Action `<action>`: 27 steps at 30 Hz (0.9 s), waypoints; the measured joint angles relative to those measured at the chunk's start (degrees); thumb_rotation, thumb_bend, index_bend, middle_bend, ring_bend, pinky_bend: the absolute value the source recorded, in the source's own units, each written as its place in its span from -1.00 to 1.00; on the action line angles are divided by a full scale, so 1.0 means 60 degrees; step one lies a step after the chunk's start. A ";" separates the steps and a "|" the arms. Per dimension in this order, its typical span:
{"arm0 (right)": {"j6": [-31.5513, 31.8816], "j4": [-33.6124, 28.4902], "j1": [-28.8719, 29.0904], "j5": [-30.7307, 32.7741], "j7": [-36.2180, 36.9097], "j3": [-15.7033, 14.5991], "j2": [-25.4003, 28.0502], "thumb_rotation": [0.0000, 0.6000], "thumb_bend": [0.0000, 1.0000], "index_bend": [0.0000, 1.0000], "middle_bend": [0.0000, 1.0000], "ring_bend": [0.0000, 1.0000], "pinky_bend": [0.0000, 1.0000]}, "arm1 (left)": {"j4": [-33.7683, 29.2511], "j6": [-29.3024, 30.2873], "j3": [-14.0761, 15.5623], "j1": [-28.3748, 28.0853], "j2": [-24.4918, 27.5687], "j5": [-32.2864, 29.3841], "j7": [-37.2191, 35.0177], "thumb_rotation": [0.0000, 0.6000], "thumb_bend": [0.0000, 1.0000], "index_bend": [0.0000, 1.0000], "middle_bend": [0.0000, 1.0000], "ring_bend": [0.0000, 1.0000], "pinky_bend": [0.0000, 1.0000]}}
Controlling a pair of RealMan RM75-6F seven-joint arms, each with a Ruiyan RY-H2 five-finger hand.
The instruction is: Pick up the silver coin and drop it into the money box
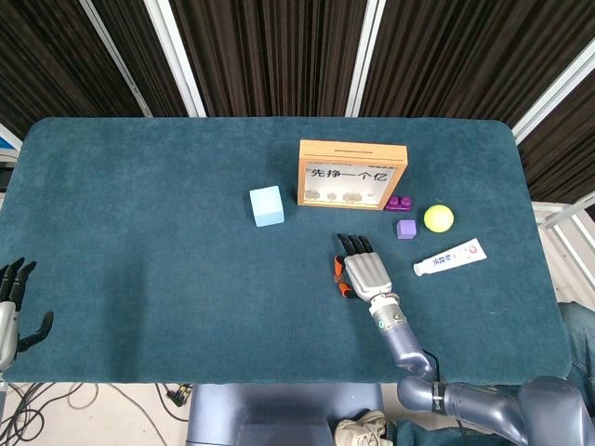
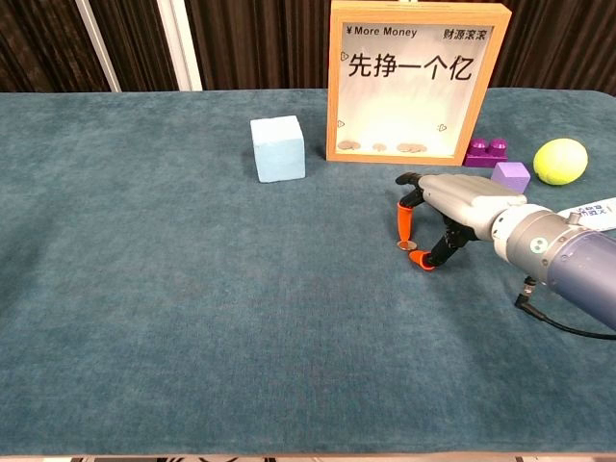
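Observation:
The silver coin [image 2: 408,246] lies flat on the teal table cloth, in front of the wooden money box [image 2: 418,82] [image 1: 352,174]. My right hand [image 2: 452,207] [image 1: 365,270] hovers palm down over it. Its two orange fingertips [image 2: 404,229] stand close on either side of the coin, one at its far edge and the other just short of its near edge. The coin still rests on the cloth. The box stands upright with a few coins behind its clear front. My left hand [image 1: 11,311] hangs off the table's near left corner with fingers spread, holding nothing.
A light blue cube [image 2: 278,148] sits left of the box. To the right of the box are a purple brick [image 2: 488,151], a purple cube [image 2: 511,174], a yellow ball [image 2: 561,161] and a toothpaste tube [image 1: 450,257].

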 measured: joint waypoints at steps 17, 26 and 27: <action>0.0050 -0.0018 0.0028 0.0104 0.0191 0.0160 -0.0055 1.00 0.09 0.25 -0.96 -1.00 -1.00 | -0.0027 -0.0017 -0.0002 0.0000 0.0025 -0.0030 -0.0002 1.00 -0.28 -0.82 -0.99 -1.00 -1.00; 0.0054 -0.0214 -0.0002 0.0148 0.0220 0.0174 0.0104 1.00 0.20 0.35 -0.96 -1.00 -1.00 | -0.0048 -0.0039 0.0005 -0.0001 0.0036 -0.0055 0.0027 1.00 -0.28 -0.82 -0.99 -1.00 -1.00; 0.0055 -0.0227 -0.0004 0.0156 0.0221 0.0176 0.0115 1.00 0.21 0.36 -0.96 -1.00 -1.00 | -0.0052 -0.0044 0.0007 -0.0002 0.0039 -0.0058 0.0028 1.00 -0.28 -0.82 -0.99 -1.00 -1.00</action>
